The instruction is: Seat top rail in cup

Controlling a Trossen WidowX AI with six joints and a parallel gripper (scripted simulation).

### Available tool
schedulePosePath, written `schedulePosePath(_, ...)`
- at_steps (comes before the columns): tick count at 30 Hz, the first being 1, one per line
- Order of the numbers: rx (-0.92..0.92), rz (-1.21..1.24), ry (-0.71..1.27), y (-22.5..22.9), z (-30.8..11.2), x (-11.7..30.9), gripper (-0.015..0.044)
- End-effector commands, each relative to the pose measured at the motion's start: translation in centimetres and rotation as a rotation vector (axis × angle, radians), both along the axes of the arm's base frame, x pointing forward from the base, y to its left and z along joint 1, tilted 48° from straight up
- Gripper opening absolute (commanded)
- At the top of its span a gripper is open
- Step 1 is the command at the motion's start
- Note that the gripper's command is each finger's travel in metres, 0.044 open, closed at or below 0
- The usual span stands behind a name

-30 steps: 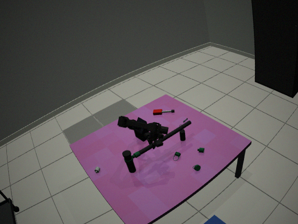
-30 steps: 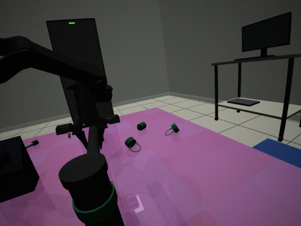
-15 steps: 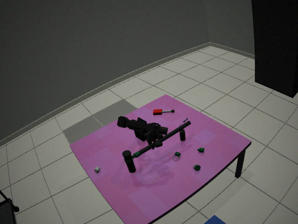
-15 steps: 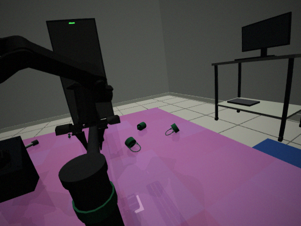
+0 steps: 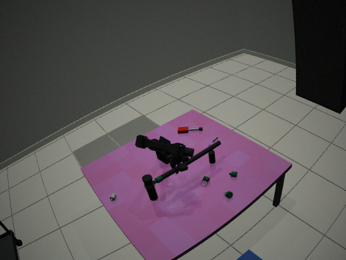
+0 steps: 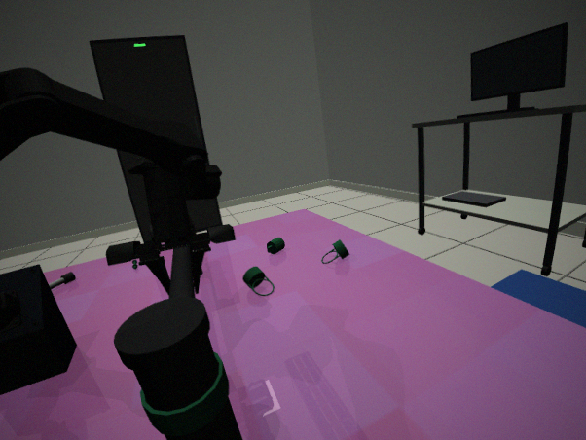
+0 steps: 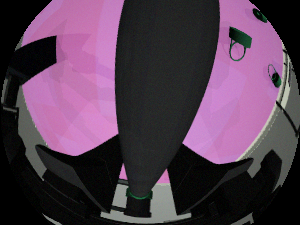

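The big dark post [image 5: 152,194] [image 6: 167,377] stands upright. Its green brace band [image 5: 149,186] [image 6: 185,418] sits a little below the dark post cap [image 5: 147,178] [image 6: 163,331]. The green rail-end cup [image 5: 158,179] hangs on the band's rail side. The dark rail [image 5: 202,153] [image 6: 182,275] [image 7: 162,74] slopes down to this cup; its lower end meets the cup, but how deep it sits cannot be told. My gripper [image 5: 178,169] [image 6: 182,281] [image 7: 146,136] is shut on the rail, between the posts. The rail's upper part passes the thin loop above the small post [image 5: 212,157].
Two green looped caps [image 5: 205,180] [image 5: 229,194] and a green cup [image 5: 233,174] lie beside the rail. A pale fitting [image 5: 112,197] lies left of the big post. A red-handled tool [image 5: 183,130] and a small bolt-like piece [image 5: 215,139] lie toward the back.
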State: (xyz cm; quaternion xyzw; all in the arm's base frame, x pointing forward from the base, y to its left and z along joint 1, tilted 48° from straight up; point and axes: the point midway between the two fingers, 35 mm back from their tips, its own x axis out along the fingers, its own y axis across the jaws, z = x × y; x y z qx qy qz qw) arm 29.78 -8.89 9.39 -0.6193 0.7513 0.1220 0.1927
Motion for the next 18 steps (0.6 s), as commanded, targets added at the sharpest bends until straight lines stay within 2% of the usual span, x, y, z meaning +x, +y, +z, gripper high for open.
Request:
schedulePosePath(1,-0.007,0.006,-0.003,-0.15,0.50,0.01,0.0000)
schedulePosePath(18,-0.007,0.006,-0.003,-0.64,1.11,-0.10,0.0000)
